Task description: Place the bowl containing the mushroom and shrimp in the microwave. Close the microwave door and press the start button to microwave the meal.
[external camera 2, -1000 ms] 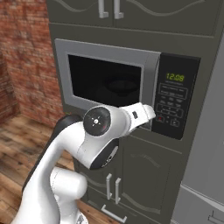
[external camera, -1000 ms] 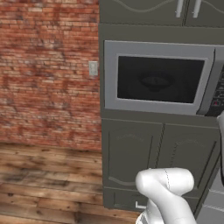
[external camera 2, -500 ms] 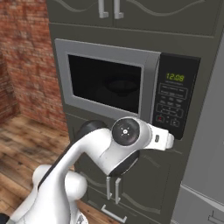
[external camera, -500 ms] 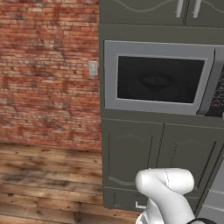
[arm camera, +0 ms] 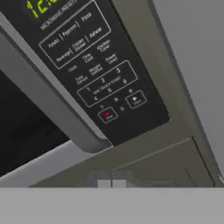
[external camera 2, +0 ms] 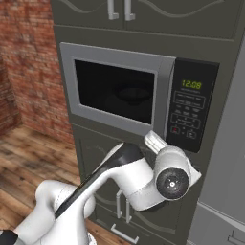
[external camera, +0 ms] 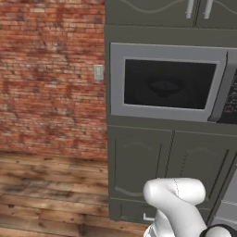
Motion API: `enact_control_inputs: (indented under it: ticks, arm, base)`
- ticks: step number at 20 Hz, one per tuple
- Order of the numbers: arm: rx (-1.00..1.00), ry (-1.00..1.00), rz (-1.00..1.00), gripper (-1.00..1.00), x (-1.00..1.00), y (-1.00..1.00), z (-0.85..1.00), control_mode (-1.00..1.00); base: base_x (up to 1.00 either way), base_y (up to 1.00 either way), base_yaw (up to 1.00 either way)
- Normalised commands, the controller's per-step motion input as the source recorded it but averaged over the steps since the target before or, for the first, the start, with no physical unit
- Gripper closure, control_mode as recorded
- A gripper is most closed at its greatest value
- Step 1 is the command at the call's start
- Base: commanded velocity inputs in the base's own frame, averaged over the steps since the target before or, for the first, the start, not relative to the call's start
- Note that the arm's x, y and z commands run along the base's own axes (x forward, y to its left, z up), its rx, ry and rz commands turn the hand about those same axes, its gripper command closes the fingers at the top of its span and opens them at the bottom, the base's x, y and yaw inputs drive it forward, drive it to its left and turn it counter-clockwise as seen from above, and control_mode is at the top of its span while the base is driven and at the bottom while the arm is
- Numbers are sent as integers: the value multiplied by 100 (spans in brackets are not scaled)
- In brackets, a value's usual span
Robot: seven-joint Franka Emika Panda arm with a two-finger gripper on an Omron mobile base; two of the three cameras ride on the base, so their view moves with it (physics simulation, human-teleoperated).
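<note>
The microwave [external camera: 166,83] [external camera 2: 119,91] is built into the dark cabinet wall, and its door [external camera 2: 115,88] is closed. Through the dark glass I can dimly make out the bowl [external camera: 164,86] [external camera 2: 135,93] inside; the mushroom and shrimp are hidden. The black keypad panel [external camera 2: 191,110] [arm camera: 96,65] shows a green clock. In the hand view my gripper [arm camera: 111,183] is shut with nothing in it. It points up at the keypad from just below the panel's lower edge, under a red-marked button [arm camera: 108,115] and a play-marked button [arm camera: 137,99].
The door's grey bar handle [arm camera: 57,109] runs beside the keypad. Cabinet doors [external camera: 139,171] sit below the microwave and more [external camera 2: 119,9] above it. A brick wall [external camera: 51,74] and wooden floor [external camera: 46,194] lie to the left, a grey appliance side [external camera 2: 225,167] to the right.
My wrist has swung down and to the right, and the hand has dropped from keypad height to below the panel. The door stays closed.
</note>
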Motion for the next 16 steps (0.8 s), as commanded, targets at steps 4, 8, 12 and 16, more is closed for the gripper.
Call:
enact_control_inputs:
  ticks: [4, 8, 12, 16]
  arm:
    - [33, -38, -5, 100, 14, 0, 0, -100]
    - [26, -30, 0, 100, 17, 0, 0, -100]
    - [17, -24, 0, 100, 17, 0, 0, -100]
    - [10, -4, -2, 100, 6, 0, 12, -100]
  base:
    - [0, 0, 0]
    - [0, 0, 0]
    - [0, 0, 0]
    - [0, 0, 0]
